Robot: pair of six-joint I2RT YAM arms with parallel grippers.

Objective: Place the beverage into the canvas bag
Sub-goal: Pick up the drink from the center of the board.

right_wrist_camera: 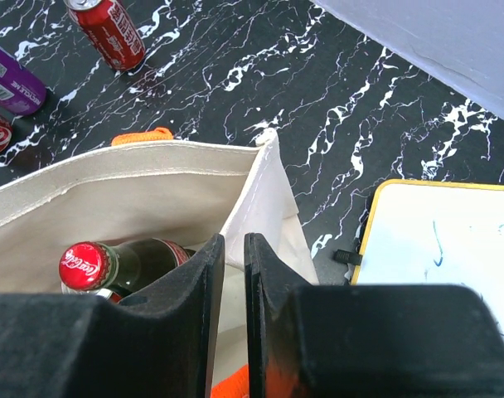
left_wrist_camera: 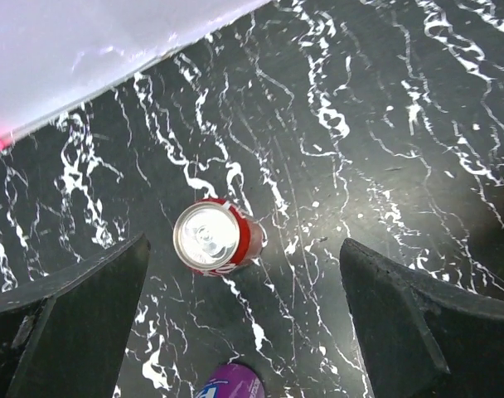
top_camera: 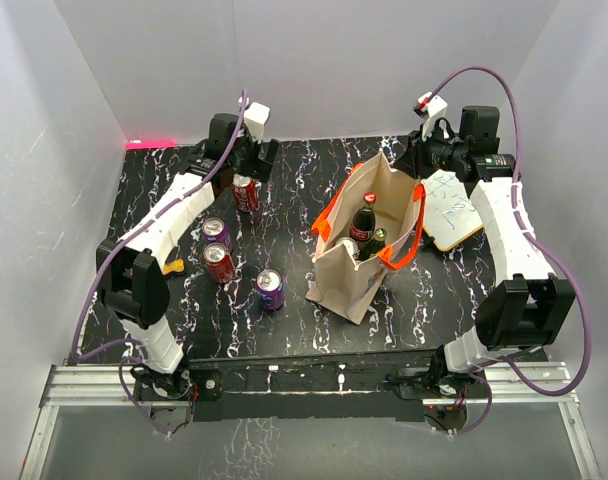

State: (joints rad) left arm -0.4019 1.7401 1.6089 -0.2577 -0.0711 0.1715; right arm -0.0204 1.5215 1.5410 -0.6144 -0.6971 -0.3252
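A black marble-effect table (top_camera: 304, 170), glossy and veined with white, fills the floor of a white-walled booth. Two white and black arms reach over it from the near edge.

Near the middle stands the canvas bag (top_camera: 356, 275), tall, boxy and beige, its cloth stiff enough to hold its mouth open. Orange loop handles (top_camera: 402, 250) hang over its rim. Inside are a dark cola bottle (right_wrist_camera: 128, 265) with a red cap, a green bottle (top_camera: 379, 238) beside it, and the silver top of a can (top_camera: 349, 246).

Just right of the bag lies a flat whiteboard (top_camera: 454, 210) with a yellow rim and faint blue scribbles.

The left gripper (left_wrist_camera: 244, 242) hovers at the far left, its black fingers spread wide. Directly below it a red soda can (left_wrist_camera: 212, 238) stands upright on the table, untouched, clear of the bag on its left.

The right gripper (right_wrist_camera: 234, 249) sits at the bag's far right corner, its fingers pressed almost together with only a thin slit. I cannot tell whether canvas is caught between them.

Three more cans stand upright on the left: a purple can (top_camera: 217, 232), a red can (top_camera: 219, 262) just beside it, and another purple one (top_camera: 271, 288) nearer the bag.
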